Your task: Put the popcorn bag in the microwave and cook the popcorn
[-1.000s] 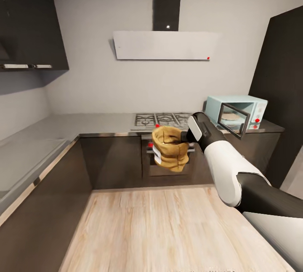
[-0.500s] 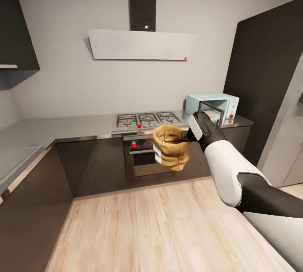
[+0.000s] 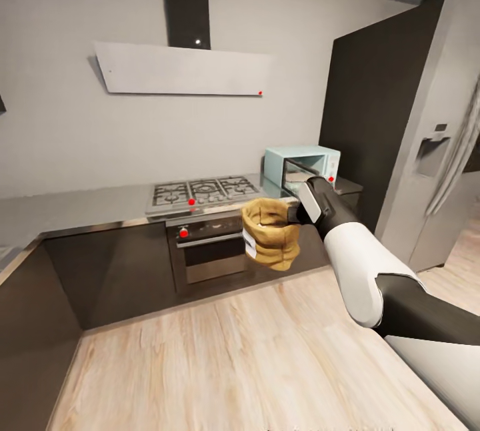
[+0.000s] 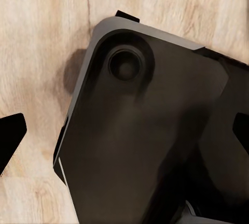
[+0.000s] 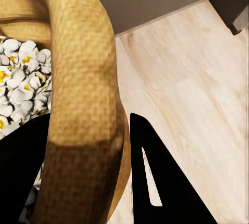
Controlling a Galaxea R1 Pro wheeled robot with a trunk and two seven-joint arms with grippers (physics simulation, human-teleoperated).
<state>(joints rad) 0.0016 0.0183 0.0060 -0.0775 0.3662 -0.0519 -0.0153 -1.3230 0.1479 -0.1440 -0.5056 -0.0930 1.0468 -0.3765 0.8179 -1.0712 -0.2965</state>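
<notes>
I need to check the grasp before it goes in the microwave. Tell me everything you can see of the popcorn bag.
The popcorn bag is a mustard-tan, coarse-woven sack with a thick rolled rim and wrinkled sides. It hangs upright in the air over the wood floor, mouth open upward. The right claw pinches its rim, one finger inside and one outside. Inside lies the popcorn, white with yellow spots.
</notes>
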